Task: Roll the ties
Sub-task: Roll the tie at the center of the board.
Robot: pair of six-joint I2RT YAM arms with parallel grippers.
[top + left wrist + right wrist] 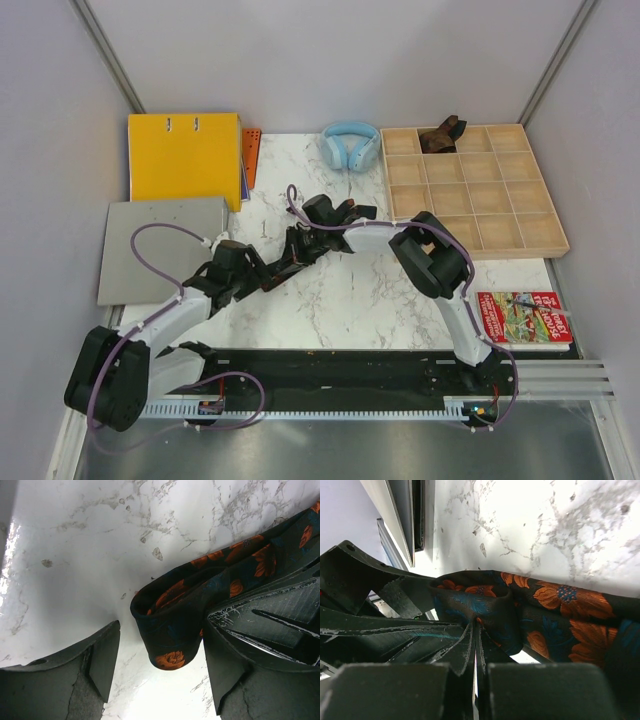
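Note:
The black tie with orange flowers lies on the marble table, its end folded into a loop. My left gripper is open, with the loop between its fingers and close against the right one. My right gripper is shut on the fold of the same tie. In the top view both grippers, left and right, meet at the table's middle and hide most of the tie. A dark brown tie sits bundled in a back compartment of the wooden tray.
Light-blue headphones lie at the back centre. A yellow binder and a grey board are on the left. A colourful book lies at the front right. The right arm's elbow overlaps the tray's left side.

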